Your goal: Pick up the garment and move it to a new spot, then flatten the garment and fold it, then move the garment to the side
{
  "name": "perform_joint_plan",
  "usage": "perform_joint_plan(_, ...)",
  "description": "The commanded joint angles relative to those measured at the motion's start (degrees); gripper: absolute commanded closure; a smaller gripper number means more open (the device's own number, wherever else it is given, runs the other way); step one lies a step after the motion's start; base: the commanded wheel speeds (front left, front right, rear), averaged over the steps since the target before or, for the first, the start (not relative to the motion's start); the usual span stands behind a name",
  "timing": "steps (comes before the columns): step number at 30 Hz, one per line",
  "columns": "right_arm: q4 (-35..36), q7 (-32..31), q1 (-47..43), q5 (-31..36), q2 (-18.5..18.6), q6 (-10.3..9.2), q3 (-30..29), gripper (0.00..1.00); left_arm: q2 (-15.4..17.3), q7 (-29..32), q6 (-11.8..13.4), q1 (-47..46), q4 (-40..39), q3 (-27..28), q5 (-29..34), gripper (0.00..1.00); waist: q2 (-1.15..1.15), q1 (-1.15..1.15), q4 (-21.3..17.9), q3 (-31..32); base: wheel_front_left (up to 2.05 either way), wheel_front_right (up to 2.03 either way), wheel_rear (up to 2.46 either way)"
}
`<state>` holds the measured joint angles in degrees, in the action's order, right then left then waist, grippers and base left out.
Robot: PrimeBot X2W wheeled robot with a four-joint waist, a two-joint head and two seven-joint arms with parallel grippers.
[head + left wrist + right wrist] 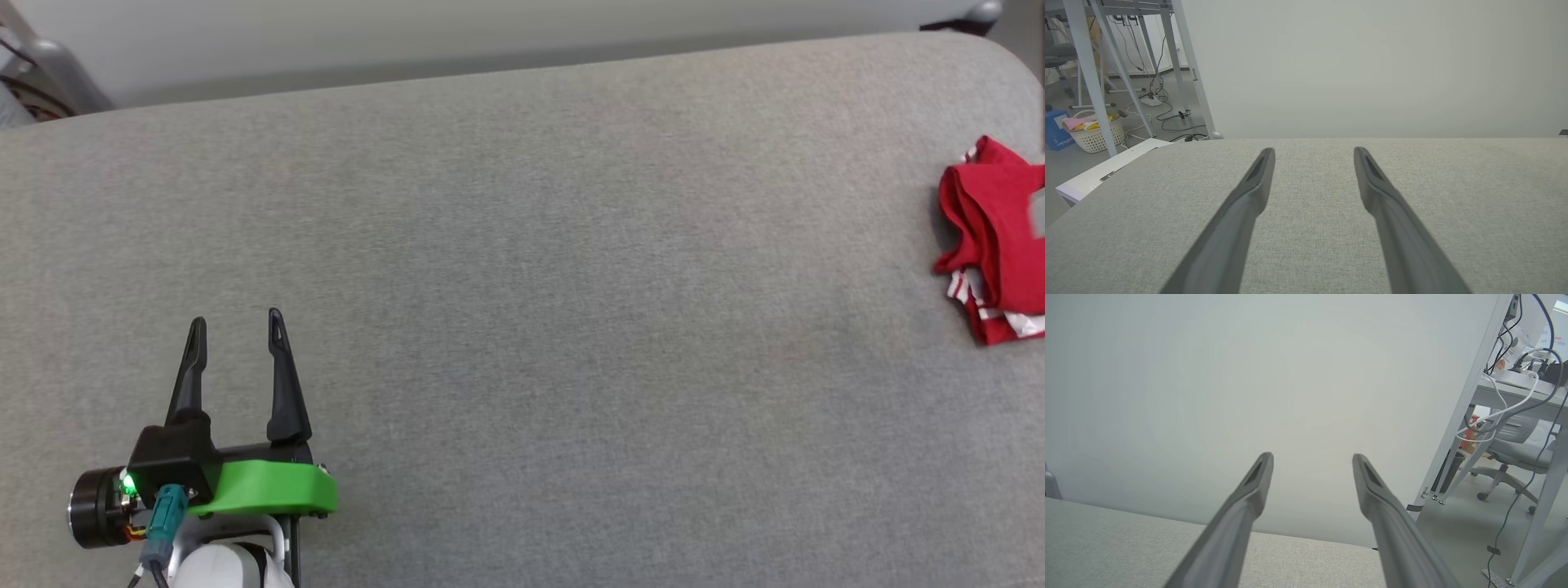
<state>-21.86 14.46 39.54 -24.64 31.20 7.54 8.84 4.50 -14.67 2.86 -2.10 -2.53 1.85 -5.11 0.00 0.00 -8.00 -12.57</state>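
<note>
Left gripper [236,316]: 2 fingers spread wide, holding nothing, over the bare grey top [522,327], pointing away from the robot.
Right gripper [1312,455]: 2 fingers just as wide apart, nothing between them, aimed past the top's far edge at a pale wall [1249,375].
Garment [992,237]: red folded bundle lying on the top at the head view's right edge, partly cut off, well apart from the left gripper.
Garment axis: long side runs near-to-far; red-and-white striped trim at the near end.
Writing: blue box [1054,128] on the floor carries a label too small to read.
</note>
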Motion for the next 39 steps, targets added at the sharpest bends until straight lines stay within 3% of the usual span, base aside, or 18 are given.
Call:
perform_joint_plan(1, 3.3, 0.5, -2.9, 1.4, -2.6, -0.05, -1.4, 0.00, -0.3, -0.3, 0.2, 0.7, 0.4, 0.1, -0.3, 0.00, 0.00, 0.00, 2.9, 2.8, 0.00, 0.00, 0.00)
perform_joint_plan(6, 12.1, 0.5, -12.8, 4.8, -11.7, -0.05, -4.7, 0.00, -0.6, -0.3, -0.1, 0.8, 1.4, -0.2, -0.6, 0.00, 0.00, 0.00, 4.8, 4.1, 0.00, 0.00, 0.00)
perform_joint_plan(16, 14.3, 0.5, -27.8, 6.8, -20.8, -0.05, -4.0, 0.00, -1.0, -0.3, -0.5, 1.3, 4.4, -0.9, -1.1, 0.00, 0.00, 0.00, 7.0, 6.2, 0.00, 0.00, 0.00)
perform_joint_plan(28, 15.7, 0.5, -39.0, 7.3, -21.9, -0.05, -6.5, 0.00, -1.3, -0.3, -2.0, 3.6, 7.7, -1.9, -2.1, 0.00, 0.00, 0.00, 8.1, 9.4, 0.00, 0.00, 0.00)
perform_joint_plan(36, 15.9, 0.5, -41.7, 7.4, -22.3, -0.05, -6.0, 0.00, -1.4, -0.3, -2.1, 4.7, 8.0, -2.1, -2.0, 0.00, 0.00, 0.00, 8.2, 10.2, 0.00, 0.00, 0.00)
perform_joint_plan(37, 15.6, 0.3, -41.1, 6.9, -22.2, 0.00, -6.1, 1.00, -1.1, 0.0, -1.9, 3.8, 7.9, -2.0, -1.6, 1.00, 0.00, 0.00, 8.2, 10.2, 0.00, 0.00, 0.00)
perform_joint_plan(39, 15.6, 0.2, -41.1, 6.8, -22.2, 0.00, -6.2, 1.00, -1.1, 0.1, -1.9, 3.8, 7.9, -2.0, -1.5, 1.00, 0.00, 0.00, 8.2, 10.2, 0.00, 0.00, 0.00)
